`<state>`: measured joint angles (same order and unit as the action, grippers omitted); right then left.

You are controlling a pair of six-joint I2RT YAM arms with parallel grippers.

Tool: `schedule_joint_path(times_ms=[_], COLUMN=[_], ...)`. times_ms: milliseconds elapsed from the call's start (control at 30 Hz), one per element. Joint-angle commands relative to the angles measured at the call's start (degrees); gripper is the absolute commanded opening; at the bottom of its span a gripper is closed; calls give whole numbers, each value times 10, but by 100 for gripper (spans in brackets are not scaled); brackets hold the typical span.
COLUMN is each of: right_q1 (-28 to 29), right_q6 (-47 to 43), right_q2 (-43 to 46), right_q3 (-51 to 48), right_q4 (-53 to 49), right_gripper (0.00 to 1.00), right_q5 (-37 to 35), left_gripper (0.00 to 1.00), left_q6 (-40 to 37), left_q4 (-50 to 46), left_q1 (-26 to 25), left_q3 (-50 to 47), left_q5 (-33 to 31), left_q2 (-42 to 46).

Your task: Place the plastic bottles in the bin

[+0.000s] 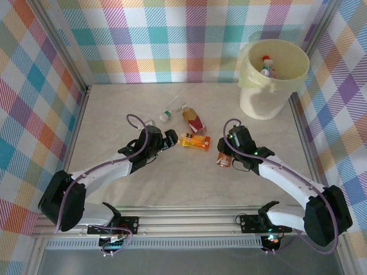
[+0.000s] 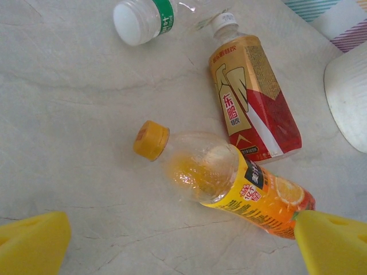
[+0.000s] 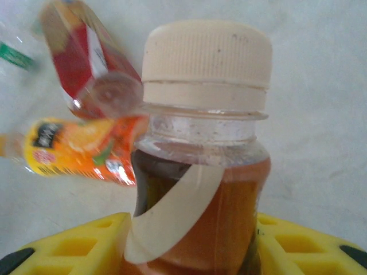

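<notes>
Tabletop [image 2: 69, 114] looked matt, a pale marble-look surface with faint veins. The orange bottle [image 2: 229, 183], lower middle, was clear glossy plastic with a shiny printed wrap and a ribbed cap. The red-and-gold bottle [image 2: 252, 109] above it had the same slick film. The brown bottle [image 3: 200, 200] wore a dull, ribbed cream cap. Yellow finger pads [image 3: 69, 246] seemed matt moulded plastic. Bin [image 1: 258, 103]: smooth plastic, soft sheen. Walls [image 1: 172, 40] looked like checked cloth.

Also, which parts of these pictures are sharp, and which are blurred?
Right wrist view: the brown bottle is sharp at its white cap, the orange bottle and red-label bottle behind it are blurred. Left wrist view: the orange bottle and red-label bottle are sharp, the yellow fingers soft. Top view: even light, faint shadows, no strong glare on the table.
</notes>
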<state>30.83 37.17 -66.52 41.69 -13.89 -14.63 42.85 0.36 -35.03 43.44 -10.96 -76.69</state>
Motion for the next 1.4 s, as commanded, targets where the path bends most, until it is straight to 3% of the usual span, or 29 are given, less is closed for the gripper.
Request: schedule_joint_path(times_ms=[0, 133, 367, 533, 900, 1367], right_q1=[-4, -35, -138, -202, -300, -332], right_q6=[-29, -50, -60, -80, -87, 58], right_q2=[22, 29, -8, -61, -229, -459], right_q3=[41, 64, 160, 260, 478, 756], right_q4=[92, 171, 232, 263, 263, 138], right_gripper=[35, 34, 35, 36, 37, 44], right_q5=[-41, -23, 64, 87, 47, -39], left_gripper=[100, 100, 100, 100, 100, 100], left_q6=[5, 11, 17, 19, 25, 24], left_q4=[15, 15, 16, 14, 9, -11], left_q1=[4, 4, 5, 4, 4, 4], left_q3=[15, 15, 14, 13, 4, -17], left_q5=[4, 0, 0, -1, -7, -33], left_q2=[-7, -11, -8, -6, 10, 50])
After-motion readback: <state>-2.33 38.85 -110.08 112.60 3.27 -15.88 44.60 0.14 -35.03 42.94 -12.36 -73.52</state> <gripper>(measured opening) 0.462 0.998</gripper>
